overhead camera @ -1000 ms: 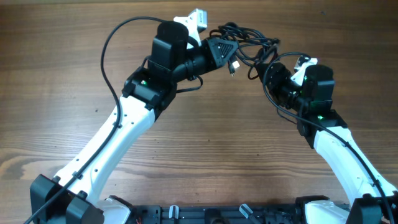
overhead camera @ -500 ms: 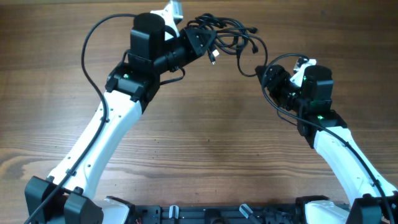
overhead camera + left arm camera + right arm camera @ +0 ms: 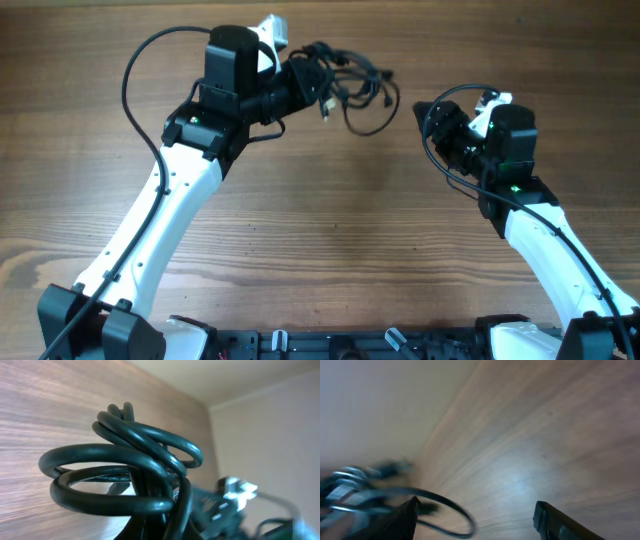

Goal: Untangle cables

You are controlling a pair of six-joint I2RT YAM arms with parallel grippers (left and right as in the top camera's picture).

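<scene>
Clamping cables (image 3: 145, 467) in closed left hand (image 3: 305, 85); right hand (image 3: 425, 112) wide, empty.

My pincer (image 3: 477, 525) stands wide open, only the dark tips of its two fingers (image 3: 560, 522) showing at the bottom edge. Bare wooden worktop (image 3: 535, 435) fills the space between and beyond them, tilted and blurred. At the left hangs a smeared bunch of black cables (image 3: 365, 485). One loop (image 3: 457, 515) curves out past my left fingertip; I cannot tell whether it touches. A pale wall (image 3: 380, 400) lies behind.
</scene>
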